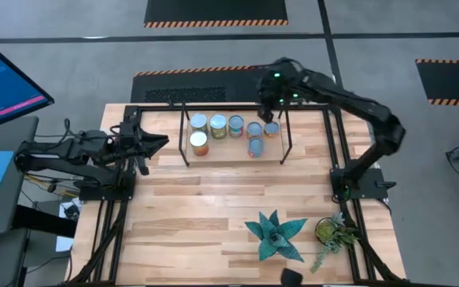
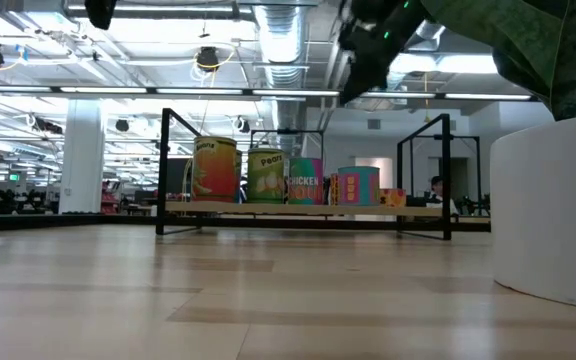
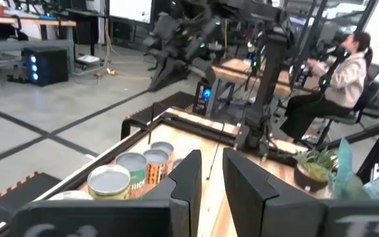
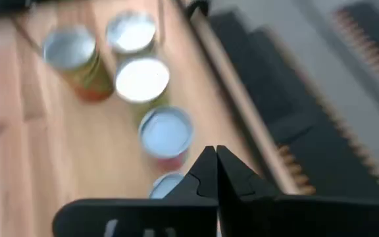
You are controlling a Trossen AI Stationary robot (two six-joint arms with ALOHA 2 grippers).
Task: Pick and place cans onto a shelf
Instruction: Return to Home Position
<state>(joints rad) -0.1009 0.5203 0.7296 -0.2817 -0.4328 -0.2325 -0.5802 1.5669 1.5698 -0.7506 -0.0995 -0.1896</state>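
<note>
Several cans [image 1: 236,126] with silver tops stand upright on their bases on the shelf [image 1: 284,143], a low black-rod rack at the table's far middle. In the low view the cans [image 2: 266,175] stand in a row on the shelf's wooden board [image 2: 298,208]. My right gripper [image 1: 269,110] hangs above the shelf's far right end, over the cans [image 4: 166,130]. It is shut and empty [image 4: 214,161]. My left gripper [image 1: 162,142] waits level just left of the shelf, open and empty [image 3: 207,176], with cans [image 3: 109,180] ahead of it.
A spiky green plant [image 1: 276,235] and a small potted plant [image 1: 333,233] stand near the table's front right; a white pot [image 2: 553,210] fills the low view's right. The black table frame [image 1: 337,159] runs along the sides. A person [image 3: 337,79] sits beyond the table.
</note>
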